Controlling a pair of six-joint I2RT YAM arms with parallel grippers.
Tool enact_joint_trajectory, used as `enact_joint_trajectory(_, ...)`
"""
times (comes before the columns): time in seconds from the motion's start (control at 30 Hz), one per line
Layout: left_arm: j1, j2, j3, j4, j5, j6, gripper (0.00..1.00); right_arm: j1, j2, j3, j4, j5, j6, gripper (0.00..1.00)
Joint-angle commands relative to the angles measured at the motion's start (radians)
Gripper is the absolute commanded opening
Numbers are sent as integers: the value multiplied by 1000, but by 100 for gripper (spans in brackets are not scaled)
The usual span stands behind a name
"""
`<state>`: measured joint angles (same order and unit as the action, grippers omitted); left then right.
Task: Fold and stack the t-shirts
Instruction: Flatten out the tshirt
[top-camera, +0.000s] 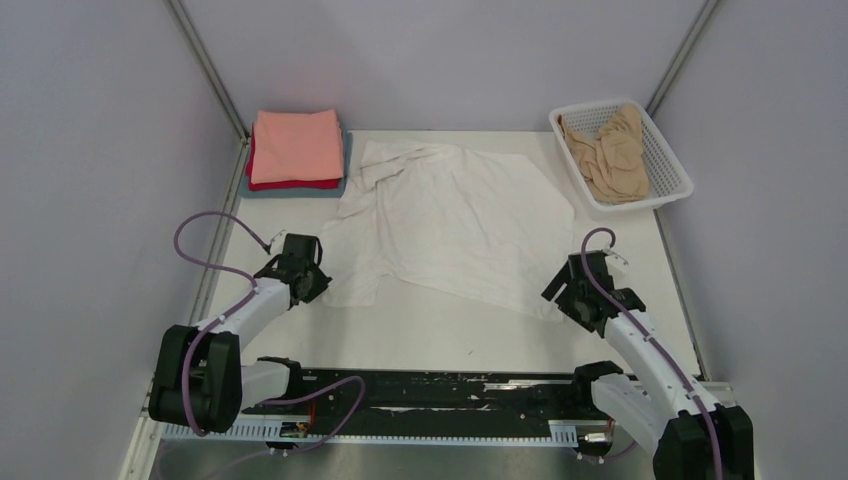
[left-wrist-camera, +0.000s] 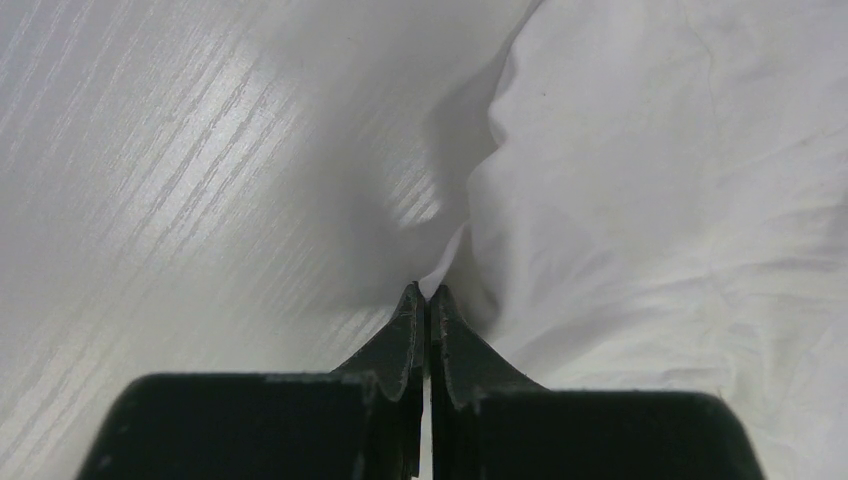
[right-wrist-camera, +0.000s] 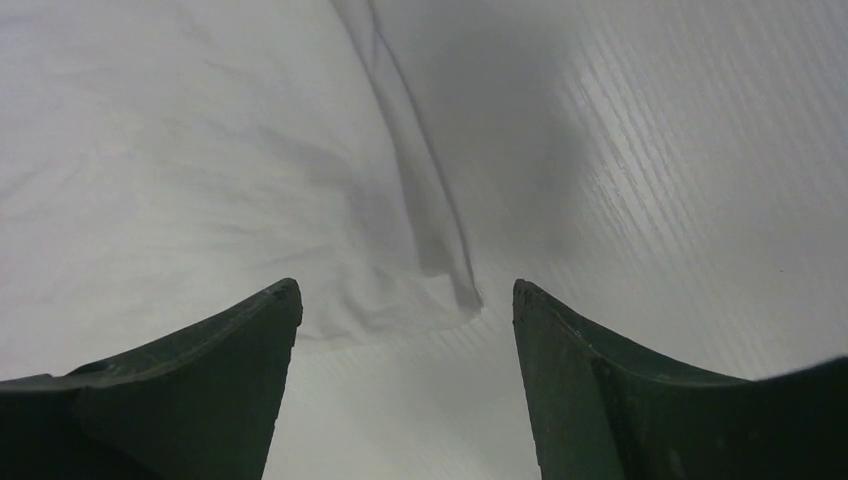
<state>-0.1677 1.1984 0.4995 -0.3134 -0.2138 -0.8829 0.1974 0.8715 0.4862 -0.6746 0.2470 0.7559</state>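
A white t-shirt (top-camera: 450, 220) lies spread out and rumpled in the middle of the table. My left gripper (top-camera: 310, 275) is at its near left corner; the left wrist view shows this gripper (left-wrist-camera: 428, 290) shut, with a pinch of the white cloth (left-wrist-camera: 650, 200) between its tips. My right gripper (top-camera: 572, 295) is at the shirt's near right corner. In the right wrist view it (right-wrist-camera: 405, 292) is open, low over the table, and the shirt's corner (right-wrist-camera: 440, 290) lies just ahead between the fingers. A folded stack stands at the back left: salmon-pink (top-camera: 296, 146) on top, red (top-camera: 300, 184), then grey-blue (top-camera: 345, 160).
A white mesh basket (top-camera: 672, 165) at the back right holds a crumpled tan t-shirt (top-camera: 610, 150). Grey walls close in the table on three sides. A black rail (top-camera: 430, 395) runs along the near edge between the arm bases.
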Motion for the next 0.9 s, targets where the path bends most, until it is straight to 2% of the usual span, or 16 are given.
enact_joint_trajectory(0.0, -1, -8, -7, 15, 16, 14, 0, -5, 32, -16, -9, -34, 49, 72)
enact_joint_trajectory(0.07, 0, -15, -12, 16, 11, 13, 0, -3, 59, -14, -5, -28, 51, 62)
enact_joint_trajectory(0.23, -1, -28, -19, 17, -4, 13, 0, -3, 127, -6, 1, -13, 37, 49)
enact_joint_trajectory(0.57, -1, -39, -18, 8, -32, 10, 0, -4, 177, -19, 26, -50, 25, 46)
enact_joint_trajectory(0.87, 0, -71, -23, -2, -60, 6, 0, -4, 284, 6, 33, -141, -29, 36)
